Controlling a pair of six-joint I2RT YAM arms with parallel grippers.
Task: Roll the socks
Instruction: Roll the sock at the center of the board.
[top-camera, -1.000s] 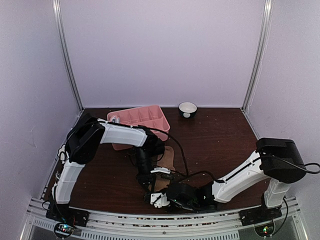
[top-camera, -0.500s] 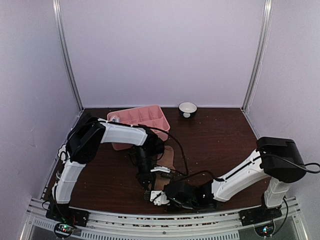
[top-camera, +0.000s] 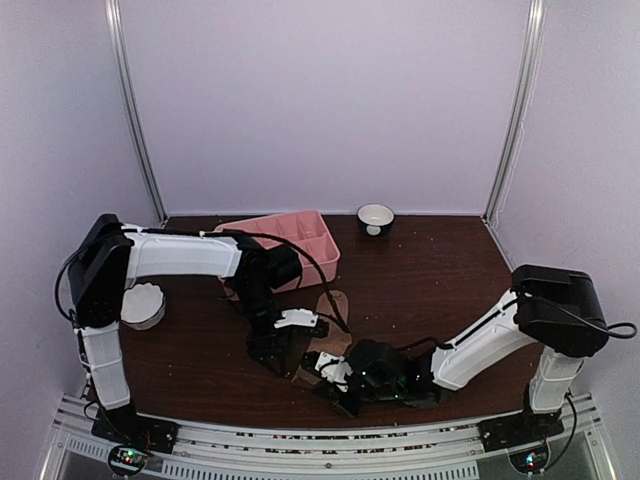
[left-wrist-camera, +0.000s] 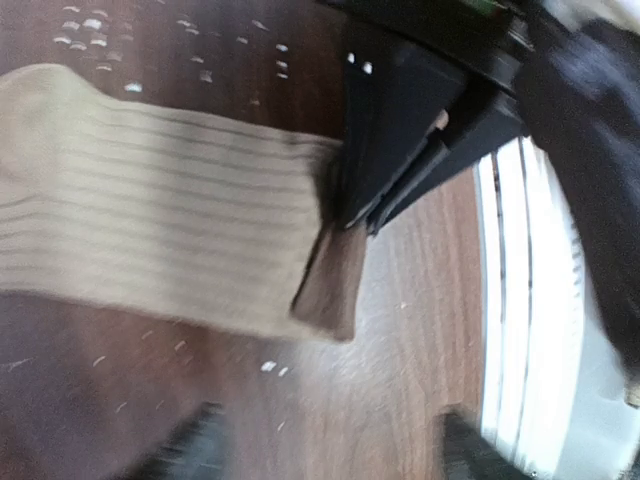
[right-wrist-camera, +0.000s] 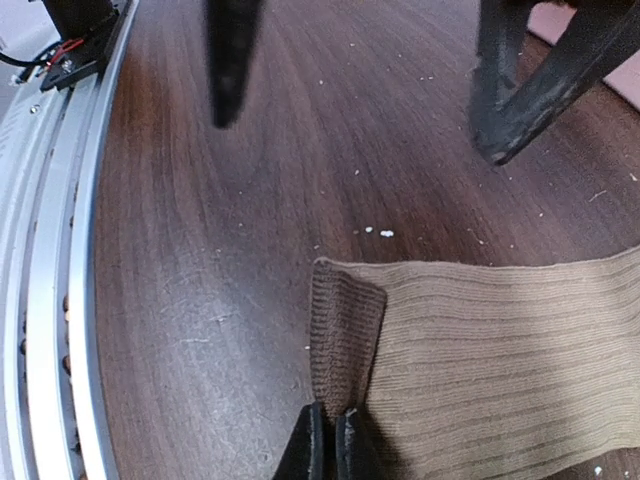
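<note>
A: Entry, tan sock (right-wrist-camera: 500, 340): location, progress?
B: Flat on bench (right-wrist-camera: 200, 250), unrolled. Cuff corner folded, clenched in right end effector (right-wrist-camera: 328, 425). Left end effector (top-camera: 272, 350) released, just beside. Rolling apparently barely begun

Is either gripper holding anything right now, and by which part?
The right gripper pinches the tan sock at its folded end; the left gripper, open, holds nothing.

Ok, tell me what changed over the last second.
The left gripper opened and backed off leftward from the tan sock. Its elbow swung out left, uncovering a white bowl. The right gripper closed on the sock's end. The pink tray and the small bowl at the back stayed put.
</note>
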